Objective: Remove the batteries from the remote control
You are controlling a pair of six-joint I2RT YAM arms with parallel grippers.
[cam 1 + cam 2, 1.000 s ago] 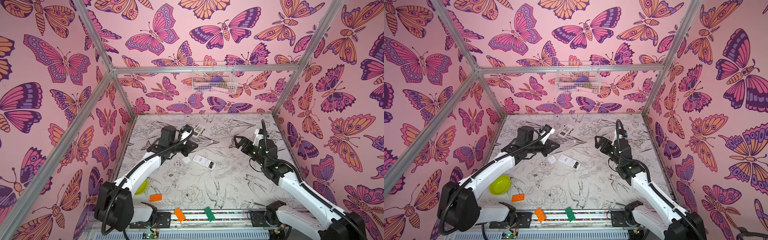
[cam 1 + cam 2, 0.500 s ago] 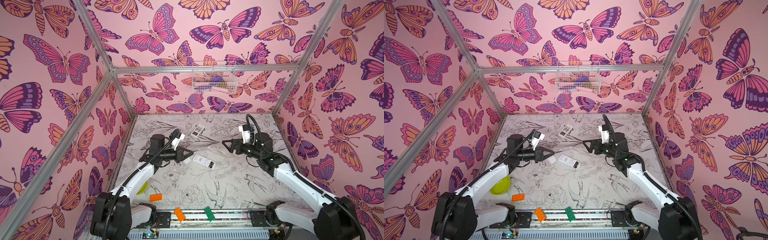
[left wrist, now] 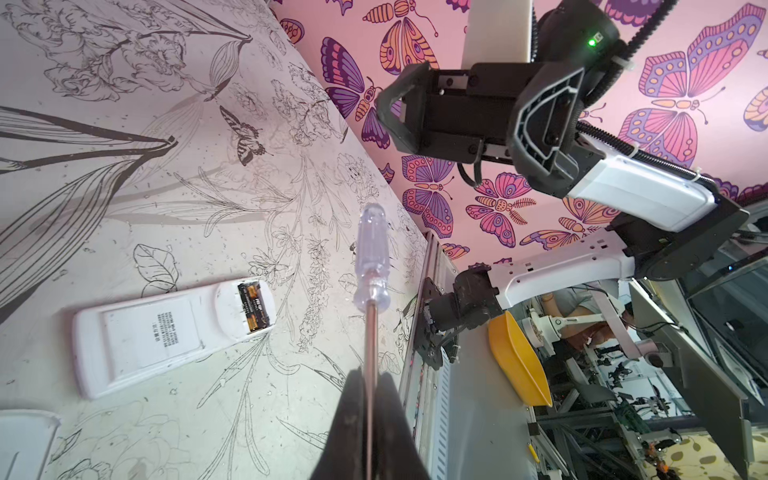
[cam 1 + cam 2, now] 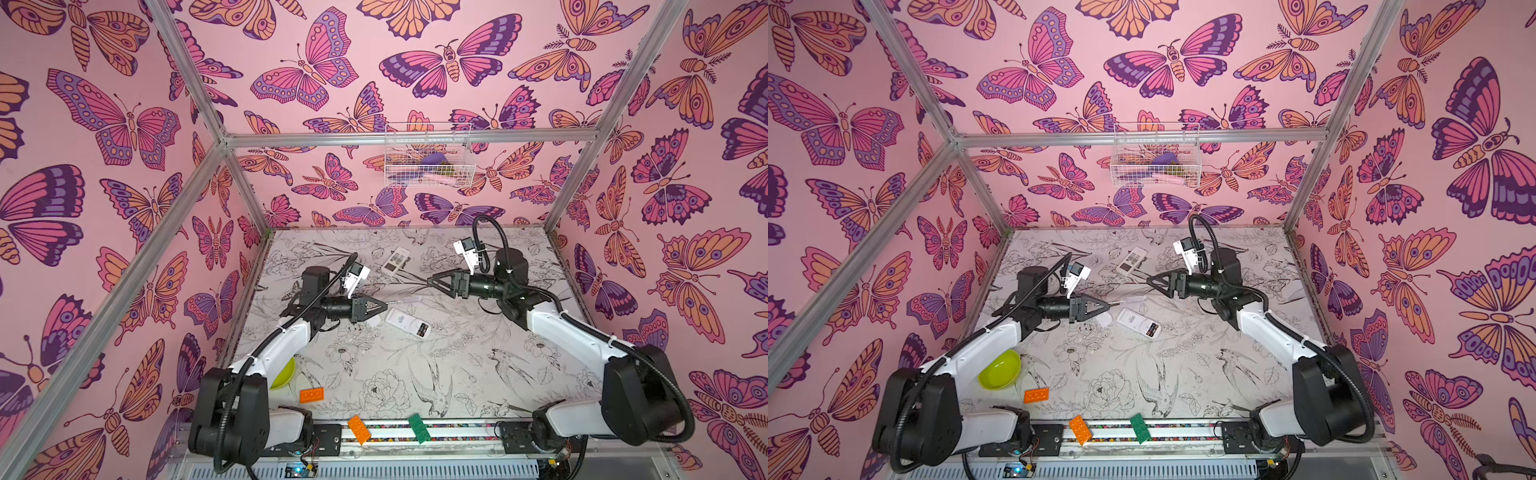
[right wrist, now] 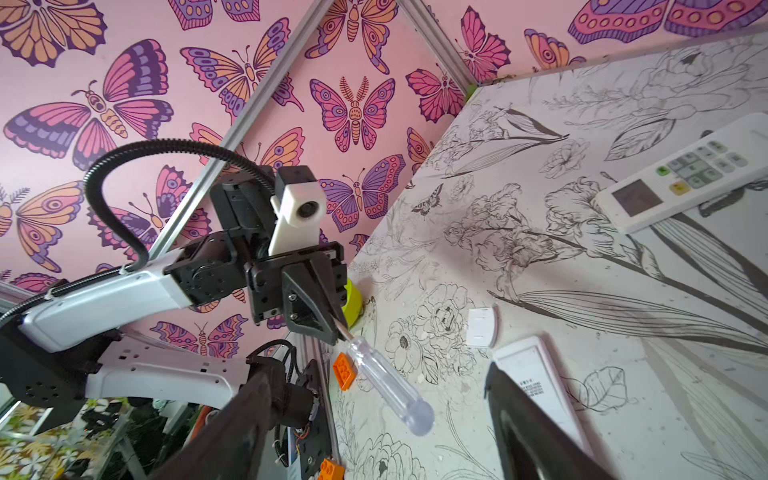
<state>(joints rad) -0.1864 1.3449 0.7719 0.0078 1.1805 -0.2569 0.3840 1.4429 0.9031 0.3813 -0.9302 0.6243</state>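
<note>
left gripper [image 3: 371, 376] clamped on screwdriver [image 3: 371, 253] shaft, clear handle toward right gripper [image 4: 433, 284], its jaws apart, empty, batteries [image 3: 253, 307] seated in open compartment of face-down remote [image 3: 166, 332] on table [image 3: 208, 187] between arms

Nothing legible; the label [image 3: 164, 332] on the remote control [image 3: 224, 316] carries small print, too blurred to read.

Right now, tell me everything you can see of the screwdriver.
The screwdriver has a clear, plastic-looking handle and a thin metal shaft. The left tool is shut on the shaft, holding it roughly level above the table, handle pointing toward the open right tool, which is not touching it. Its tip is hidden.
</note>
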